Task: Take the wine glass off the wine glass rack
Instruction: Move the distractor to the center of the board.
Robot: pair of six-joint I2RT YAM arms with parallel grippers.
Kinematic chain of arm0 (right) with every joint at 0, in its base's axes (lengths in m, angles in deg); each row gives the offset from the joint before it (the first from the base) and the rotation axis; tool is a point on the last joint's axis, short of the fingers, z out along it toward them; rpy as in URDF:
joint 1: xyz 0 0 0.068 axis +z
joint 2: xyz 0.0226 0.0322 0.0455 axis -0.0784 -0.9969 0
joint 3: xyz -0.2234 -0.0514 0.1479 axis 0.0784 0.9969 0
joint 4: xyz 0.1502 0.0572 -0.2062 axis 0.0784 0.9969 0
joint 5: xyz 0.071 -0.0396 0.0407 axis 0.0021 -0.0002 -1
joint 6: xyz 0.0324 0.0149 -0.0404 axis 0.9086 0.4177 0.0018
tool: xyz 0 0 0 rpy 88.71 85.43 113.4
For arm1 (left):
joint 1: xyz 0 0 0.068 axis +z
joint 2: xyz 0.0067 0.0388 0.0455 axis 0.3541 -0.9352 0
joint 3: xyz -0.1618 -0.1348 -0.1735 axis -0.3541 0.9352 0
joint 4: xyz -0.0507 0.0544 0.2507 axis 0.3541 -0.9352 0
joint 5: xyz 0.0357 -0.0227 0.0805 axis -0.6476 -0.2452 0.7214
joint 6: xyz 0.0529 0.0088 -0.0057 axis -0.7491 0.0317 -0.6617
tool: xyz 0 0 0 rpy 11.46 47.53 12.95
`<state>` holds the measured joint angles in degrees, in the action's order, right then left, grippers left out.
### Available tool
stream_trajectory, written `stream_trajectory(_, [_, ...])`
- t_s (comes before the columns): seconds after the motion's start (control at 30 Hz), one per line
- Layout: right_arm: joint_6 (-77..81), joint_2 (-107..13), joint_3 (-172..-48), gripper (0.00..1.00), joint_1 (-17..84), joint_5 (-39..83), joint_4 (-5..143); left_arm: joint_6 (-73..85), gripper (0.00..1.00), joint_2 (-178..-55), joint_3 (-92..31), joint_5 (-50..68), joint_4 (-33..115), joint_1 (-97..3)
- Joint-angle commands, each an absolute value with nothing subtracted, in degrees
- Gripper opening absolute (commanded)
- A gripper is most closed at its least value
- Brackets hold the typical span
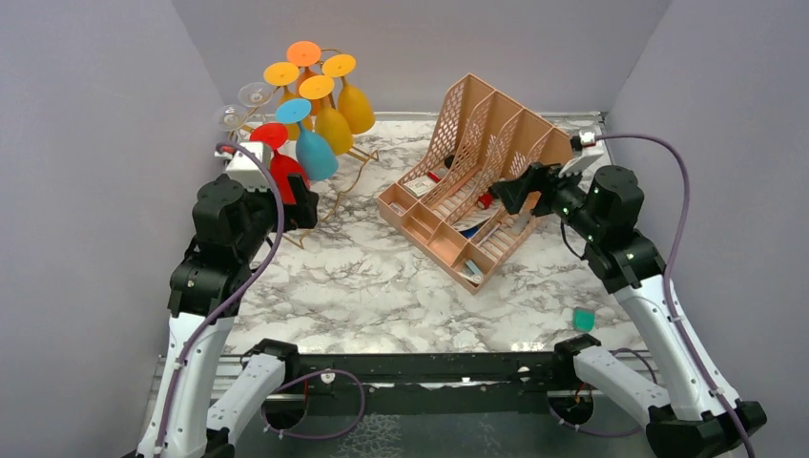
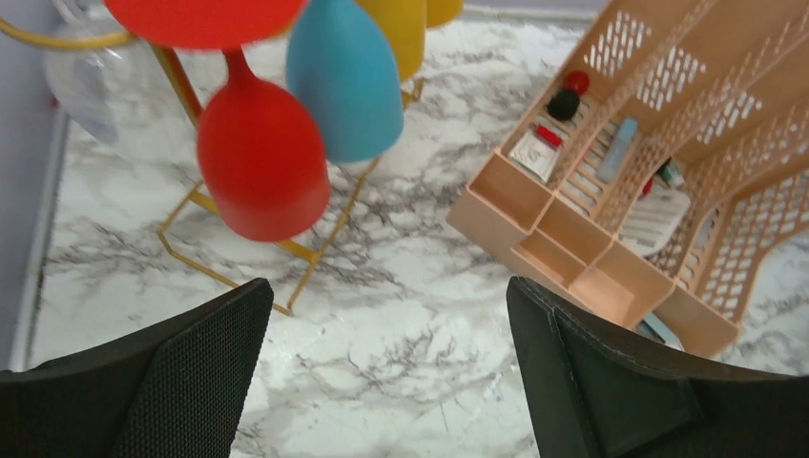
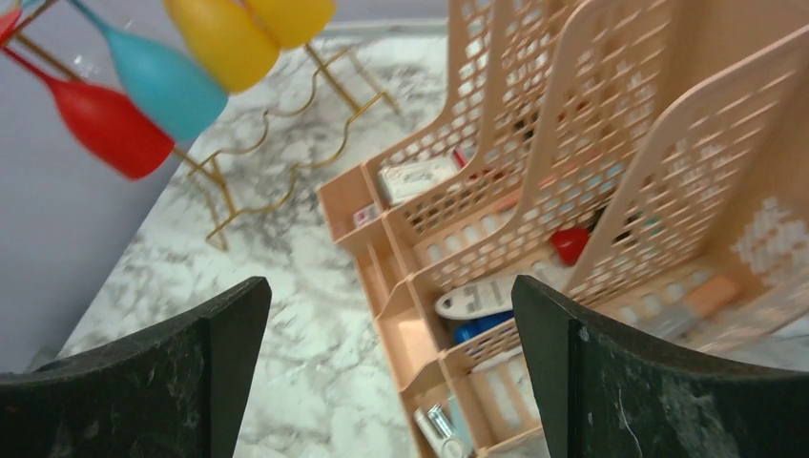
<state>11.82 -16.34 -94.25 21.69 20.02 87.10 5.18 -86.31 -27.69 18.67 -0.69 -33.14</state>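
Wine glass rack (image 2: 179, 81), thin gold wire, stands upper left of the overhead frame on the marble worktop (image 1: 372, 286). Glasses hang bowl-down, feet caught in the hooks. The red wine glass (image 1: 286, 174) is lowest and nearest, with the blue glass (image 1: 316, 153) just beside it and yellow glasses (image 1: 334, 129) behind.

Left gripper (image 1: 303, 205) is just beside the red bowl, jaws wide apart, holding nothing. Right gripper (image 1: 506, 194) is over the peach file organiser (image 1: 458, 114), centre right, jaws also wide and empty.

Judgement: the glass is light, rigid and smooth, so likely slippery and breakable; material cannot be told. The rack looks tippy. Grip round the bowl with a gentle squeeze, then slide the foot out along the hooks.
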Motion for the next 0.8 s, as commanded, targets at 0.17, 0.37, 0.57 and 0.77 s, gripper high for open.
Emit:
stream_trajectory(0.17, [21.4,-18.4,-81.9,0.99,20.3,-12.6,75.4,9.9,0.98,-83.7,-13.6,-4.5,3.1,-29.6])
stream_trajectory(0.37, [18.4,-25.3,-82.9,1.00,25.9,-17.5,79.5,12.4,0.99,-84.2,-6.3,-12.6,6.7,-30.2])
stream_trajectory(0.57, [14.5,-37.4,-91.5,1.00,41.3,-3.3,87.8,12.5,0.99,-85.6,-2.5,-9.3,9.7,-35.2])
stream_trajectory(0.77, [14.8,-44.7,-97.1,1.00,50.7,8.7,90.7,14.1,0.99,-83.1,2.4,-6.1,14.0,-37.1])
